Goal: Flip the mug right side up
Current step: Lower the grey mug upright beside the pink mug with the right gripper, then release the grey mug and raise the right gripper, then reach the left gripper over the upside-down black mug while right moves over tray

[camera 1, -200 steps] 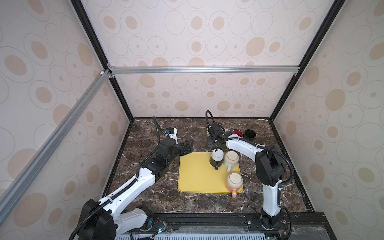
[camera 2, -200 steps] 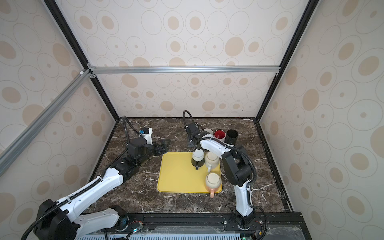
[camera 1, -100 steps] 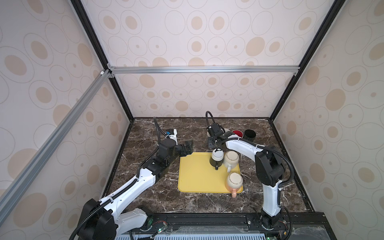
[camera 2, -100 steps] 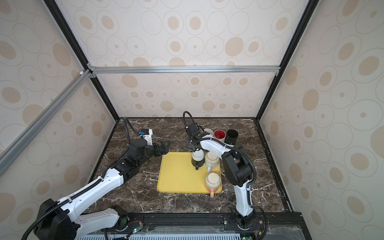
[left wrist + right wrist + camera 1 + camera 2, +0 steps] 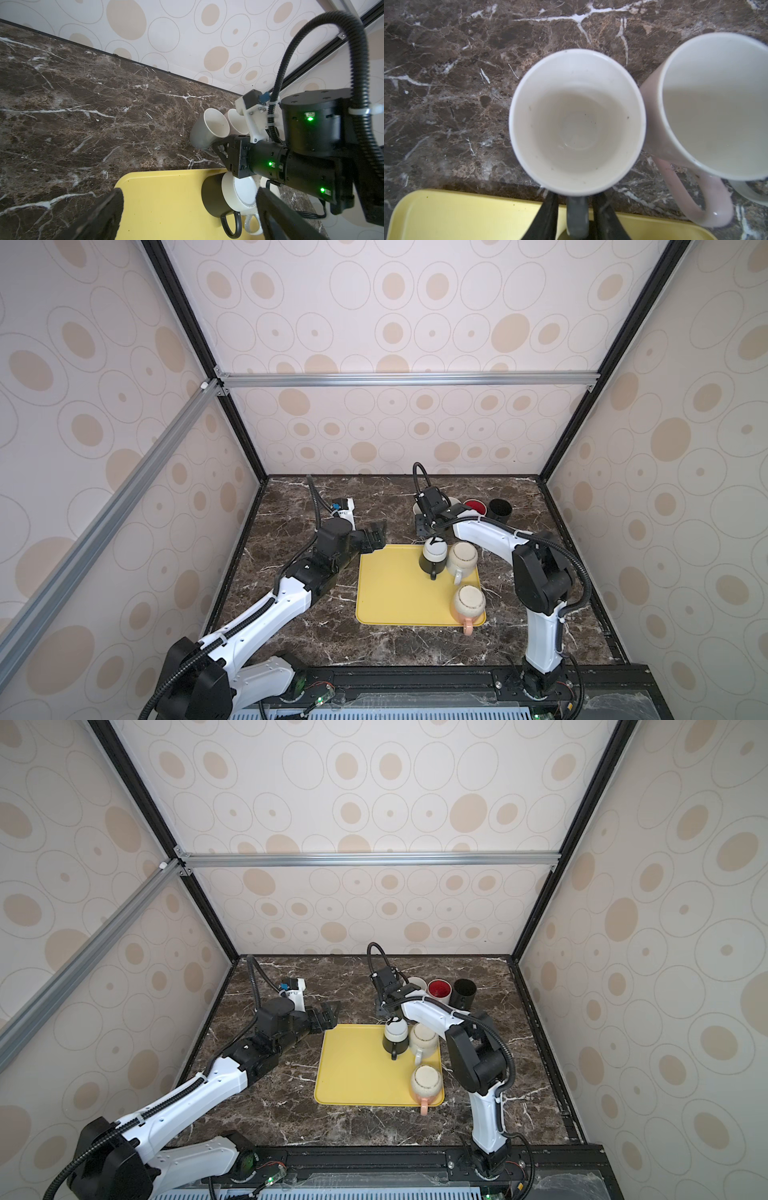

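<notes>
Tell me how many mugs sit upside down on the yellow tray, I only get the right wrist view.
Observer: Three are upside down on the yellow tray: a black-and-white mug, a speckled beige mug and a beige mug with a peach handle.
Operator: Where is the left end effector?
Observer: The left end effector is wide open near the tray's far left corner in both top views, holding nothing.
Operator: What stands past the pink mug?
Observer: A red mug and a black mug, both upright, stand in a row near the back wall.
</notes>
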Robot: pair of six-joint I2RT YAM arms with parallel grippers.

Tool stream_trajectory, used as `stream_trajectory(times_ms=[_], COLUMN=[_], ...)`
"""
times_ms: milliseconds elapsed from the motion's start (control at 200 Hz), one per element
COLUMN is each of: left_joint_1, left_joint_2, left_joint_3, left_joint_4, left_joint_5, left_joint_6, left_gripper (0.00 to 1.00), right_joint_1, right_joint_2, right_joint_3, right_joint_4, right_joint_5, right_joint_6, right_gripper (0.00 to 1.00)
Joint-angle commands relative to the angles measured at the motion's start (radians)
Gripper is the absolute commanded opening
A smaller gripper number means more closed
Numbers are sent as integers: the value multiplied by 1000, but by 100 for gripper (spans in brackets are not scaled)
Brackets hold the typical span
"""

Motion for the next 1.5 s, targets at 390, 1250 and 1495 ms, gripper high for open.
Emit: stream_trajectory(times_ms=[390, 1250, 1495], left_joint_1=[10, -361, -433], left_joint_2=[-64, 104, 188], left_joint_3=[-64, 63, 108], left_joint_4=[54, -190, -198], left_joint_5=[-27, -250, -269], left_joint_6=[30, -6, -30], left_gripper=[97, 93, 94], right_joint_1=[11, 94, 54], right_joint_2=[-306, -570, -632], right_joint_3=[-73, -232, -302], right_joint_4=[-40, -208, -221], right_joint_5=[-143, -203, -175], right_joint_6=[-56, -46, -31], right_gripper=[34, 55, 55])
